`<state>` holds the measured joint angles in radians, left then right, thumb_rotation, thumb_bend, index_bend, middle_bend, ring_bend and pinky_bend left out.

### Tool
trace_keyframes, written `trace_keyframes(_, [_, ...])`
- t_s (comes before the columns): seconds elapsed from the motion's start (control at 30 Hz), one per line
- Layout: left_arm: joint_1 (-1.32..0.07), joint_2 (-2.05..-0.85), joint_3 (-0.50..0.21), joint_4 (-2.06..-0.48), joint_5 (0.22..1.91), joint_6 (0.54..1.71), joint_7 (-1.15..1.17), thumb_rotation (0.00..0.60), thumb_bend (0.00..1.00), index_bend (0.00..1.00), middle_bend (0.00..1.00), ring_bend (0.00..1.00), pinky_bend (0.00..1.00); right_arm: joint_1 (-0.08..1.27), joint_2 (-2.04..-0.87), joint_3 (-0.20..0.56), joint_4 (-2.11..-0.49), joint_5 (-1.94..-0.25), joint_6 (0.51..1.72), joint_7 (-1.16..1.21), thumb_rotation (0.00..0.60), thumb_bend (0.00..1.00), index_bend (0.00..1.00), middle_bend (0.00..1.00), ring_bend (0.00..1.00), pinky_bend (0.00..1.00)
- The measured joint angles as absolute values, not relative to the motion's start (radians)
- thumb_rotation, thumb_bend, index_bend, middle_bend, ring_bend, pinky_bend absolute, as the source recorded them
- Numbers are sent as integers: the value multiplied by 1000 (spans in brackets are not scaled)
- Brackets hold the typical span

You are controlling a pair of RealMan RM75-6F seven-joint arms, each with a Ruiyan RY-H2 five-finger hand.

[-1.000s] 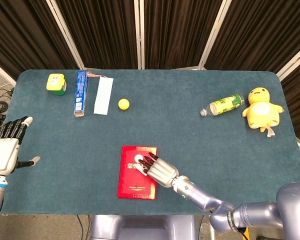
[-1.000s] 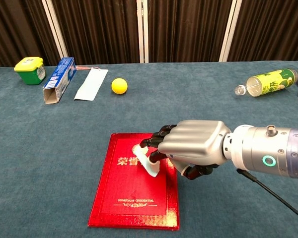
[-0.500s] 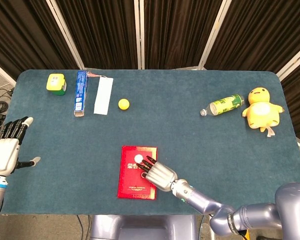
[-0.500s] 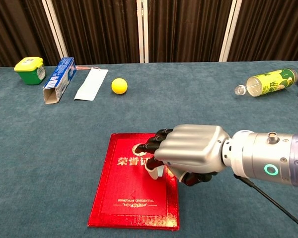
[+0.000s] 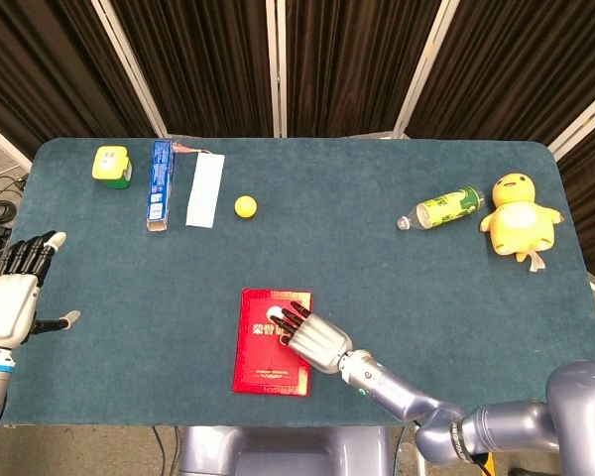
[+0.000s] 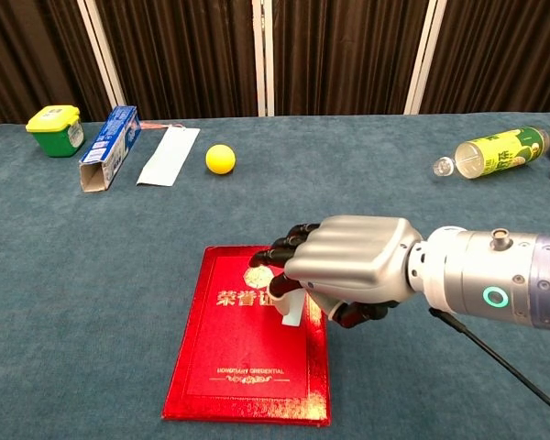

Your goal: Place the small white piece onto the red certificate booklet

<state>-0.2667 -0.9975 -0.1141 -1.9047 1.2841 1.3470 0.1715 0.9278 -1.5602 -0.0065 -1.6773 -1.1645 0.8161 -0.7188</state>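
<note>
The red certificate booklet (image 5: 263, 369) (image 6: 240, 367) lies flat near the table's front edge, in the middle. My right hand (image 5: 313, 340) (image 6: 353, 268) hovers over its upper right part, fingers curled down. The small white piece (image 5: 275, 315) (image 6: 291, 312) shows at and under the fingertips, pinched in the right hand and low over the booklet's cover. Whether it touches the cover is hidden by the hand. My left hand (image 5: 15, 293) stays off the table's left edge with fingers spread and nothing in it; only the head view shows it.
Along the back left stand a green-and-yellow container (image 5: 111, 164) (image 6: 55, 128), a blue box (image 5: 160, 183) (image 6: 108, 147), a white strip (image 5: 205, 188) (image 6: 169, 154) and a yellow ball (image 5: 245, 206) (image 6: 220, 159). A green bottle (image 5: 444, 208) (image 6: 493, 151) and a yellow duck plush (image 5: 519, 216) lie at the right.
My right hand hardly moved, staying over the booklet with the white piece at its fingertips. The left hand has not moved.
</note>
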Motion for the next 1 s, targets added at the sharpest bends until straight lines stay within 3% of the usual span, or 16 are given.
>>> trace_keyframes(1.0, [-265,-993,-118,-1906,1287,1338,164,600,0,0,0,0,0,934,-1565,-8,-1669,-1170,826,-717,600,977,359,0,0,0])
